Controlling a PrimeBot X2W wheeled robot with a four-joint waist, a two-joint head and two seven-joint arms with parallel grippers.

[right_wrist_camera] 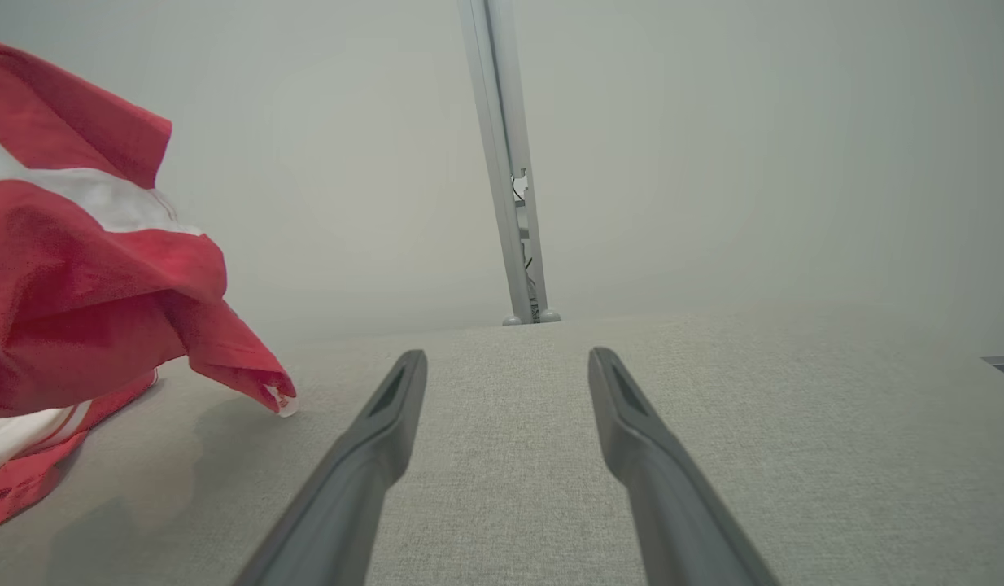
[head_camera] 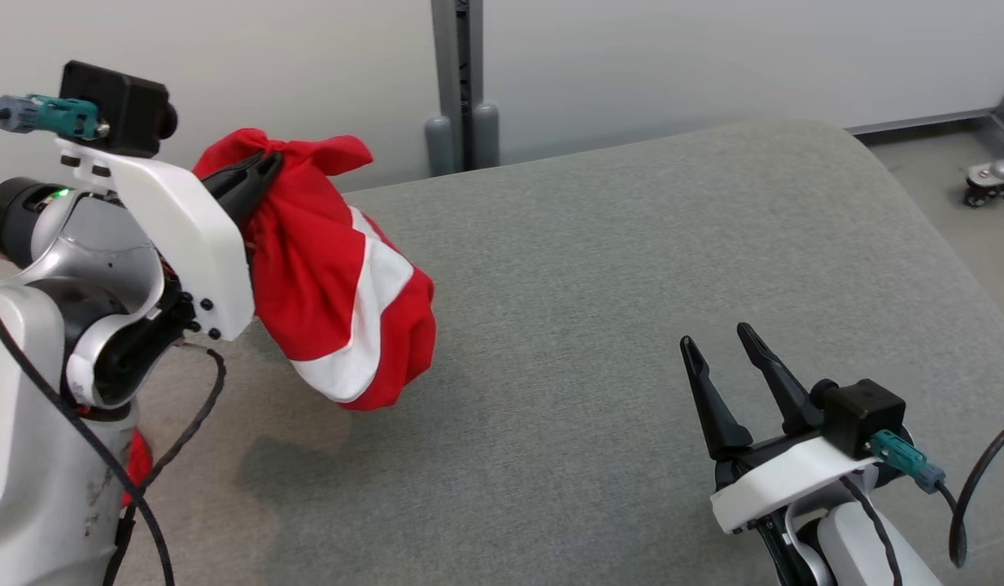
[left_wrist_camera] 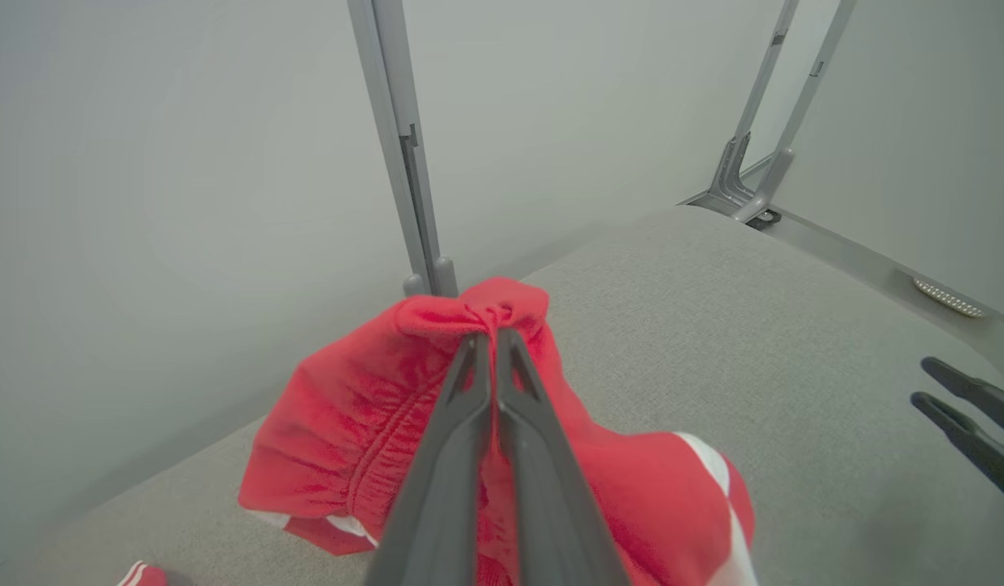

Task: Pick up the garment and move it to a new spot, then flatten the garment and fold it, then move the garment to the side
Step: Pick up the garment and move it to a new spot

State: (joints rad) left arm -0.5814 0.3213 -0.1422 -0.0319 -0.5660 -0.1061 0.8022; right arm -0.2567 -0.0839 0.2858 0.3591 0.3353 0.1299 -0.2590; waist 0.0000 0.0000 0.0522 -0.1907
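The garment (head_camera: 331, 277) is red with white stripes and hangs bunched above the grey cushioned surface (head_camera: 616, 285). My left gripper (head_camera: 266, 163) is shut on a gathered fold at its top. In the left wrist view the closed fingers (left_wrist_camera: 469, 407) pinch the red cloth (left_wrist_camera: 347, 423) at their tips. Its lower part trails down toward the surface at the left, as the right wrist view shows the garment (right_wrist_camera: 79, 285). My right gripper (head_camera: 718, 346) stands open low at the right, with nothing between its fingers (right_wrist_camera: 388, 439).
A grey upright post (head_camera: 461, 81) stands behind the surface against a pale wall. A caster and metal frame (head_camera: 990, 175) sit on the floor at the far right. The surface's rounded edge curves off to the right.
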